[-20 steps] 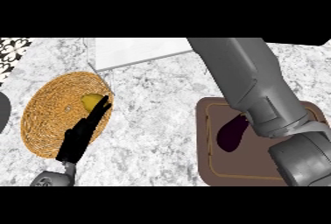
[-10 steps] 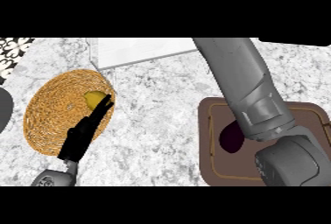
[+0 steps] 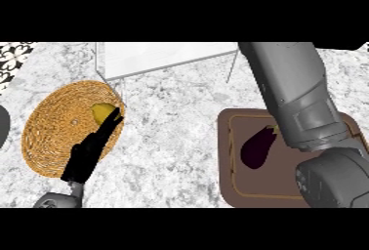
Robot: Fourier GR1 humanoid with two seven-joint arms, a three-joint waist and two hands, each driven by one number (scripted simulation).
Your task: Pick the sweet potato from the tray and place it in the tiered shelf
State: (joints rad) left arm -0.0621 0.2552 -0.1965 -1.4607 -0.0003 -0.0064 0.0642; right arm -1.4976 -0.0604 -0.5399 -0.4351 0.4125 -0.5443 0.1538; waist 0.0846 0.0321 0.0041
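A dark purple, elongated vegetable (image 3: pixel 258 146) that looks like an eggplant lies on the brown tray (image 3: pixel 231 190) at the right. My right forearm (image 3: pixel 296 97) crosses the tray's right side, runs past the vegetable and leaves the view at the top, so the right hand does not show. The white tiered shelf (image 3: pixel 158 56) sits at the top centre, with a thin pole (image 3: pixel 232 68) at its right. My left hand (image 3: pixel 90 156) is open at the lower left, fingers straight, lying over a woven plate.
A round woven plate (image 3: pixel 51 127) at the left holds a yellow item (image 3: pixel 102 111), partly under my left fingers. A dark rounded object (image 3: pixel 3 127) shows at the left edge. The counter top (image 3: pixel 173 141) is grey marble.
My right forearm's far end has swung to the right, standing more upright in the view and uncovering the purple vegetable, which stays on the tray. The left hand has not moved.
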